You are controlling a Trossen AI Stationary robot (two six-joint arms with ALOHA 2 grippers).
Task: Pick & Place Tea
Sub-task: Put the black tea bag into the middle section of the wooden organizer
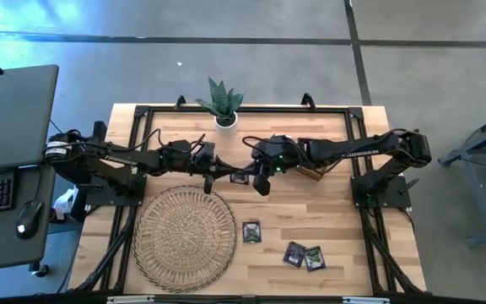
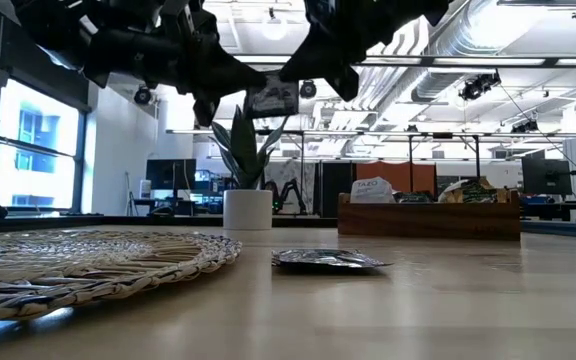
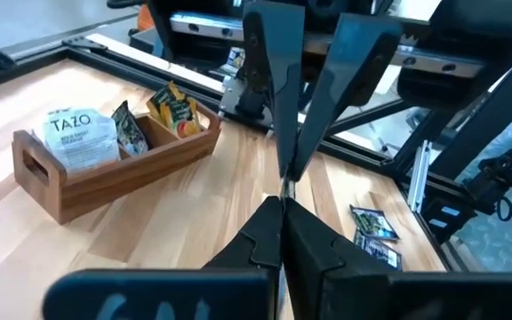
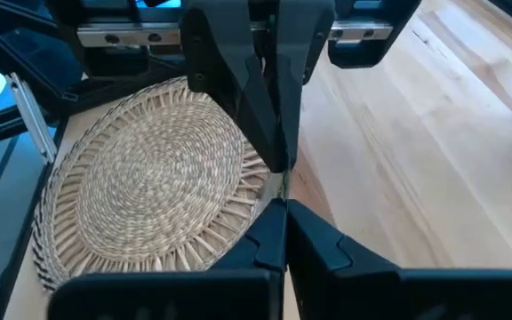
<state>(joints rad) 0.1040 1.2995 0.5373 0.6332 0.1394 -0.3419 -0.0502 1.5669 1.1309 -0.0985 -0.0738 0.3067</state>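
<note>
Mid-frame, high view: left gripper [image 1: 212, 176] and right gripper [image 1: 261, 175] both clenched on one small flat sachet [image 1: 240, 177], edge-on. Light, thin, floppy; likely best pinched at its edge.

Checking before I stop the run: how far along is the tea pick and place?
Not done: three sachets lie on the table beside the woven mat, which is bare. In hand: the left gripper and right gripper both pinch one sachet in mid-air, apparently a handover. Left: more sachets stand in the wooden tray.
</note>
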